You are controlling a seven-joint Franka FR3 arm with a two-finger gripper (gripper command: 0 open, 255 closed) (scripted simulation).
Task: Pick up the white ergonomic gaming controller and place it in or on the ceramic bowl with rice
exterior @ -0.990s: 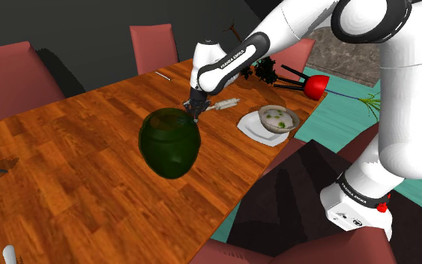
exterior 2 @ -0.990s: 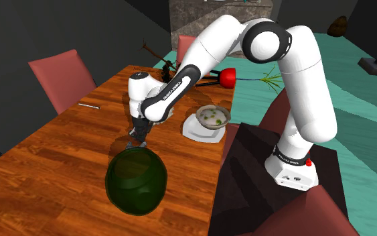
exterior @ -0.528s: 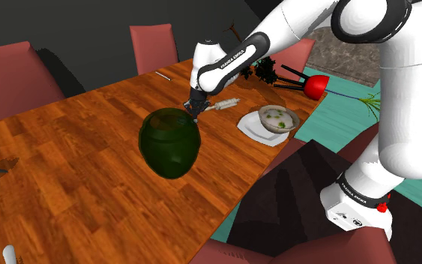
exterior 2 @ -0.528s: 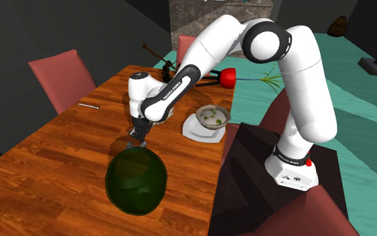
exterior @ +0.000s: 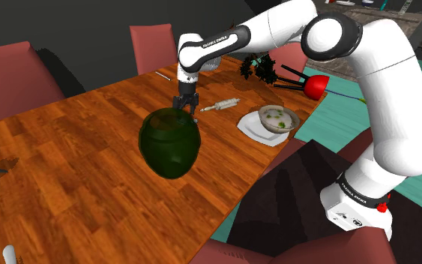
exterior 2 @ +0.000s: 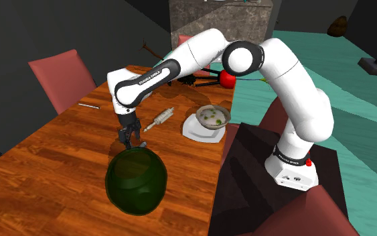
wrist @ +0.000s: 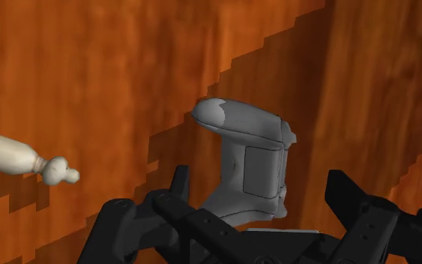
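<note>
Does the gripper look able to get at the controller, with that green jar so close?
Probably yes. The gripper hangs right above the controller, with its open fingers on either side and nothing between. The jar stands close beside, not in the way.

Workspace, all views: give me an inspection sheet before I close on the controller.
Surface: wooden table.
Job's things: controller lies on the table between the fingers, a gap on one side; bowl with rice sits on a plate near the table's edge.
Clutter: green jar right beside the gripper; rolling pin between jar and bowl.
Gripper: gripper low over the table, fingers open.
Cables: nothing seen.
Surroundings: red chairs, teal floor.
</note>
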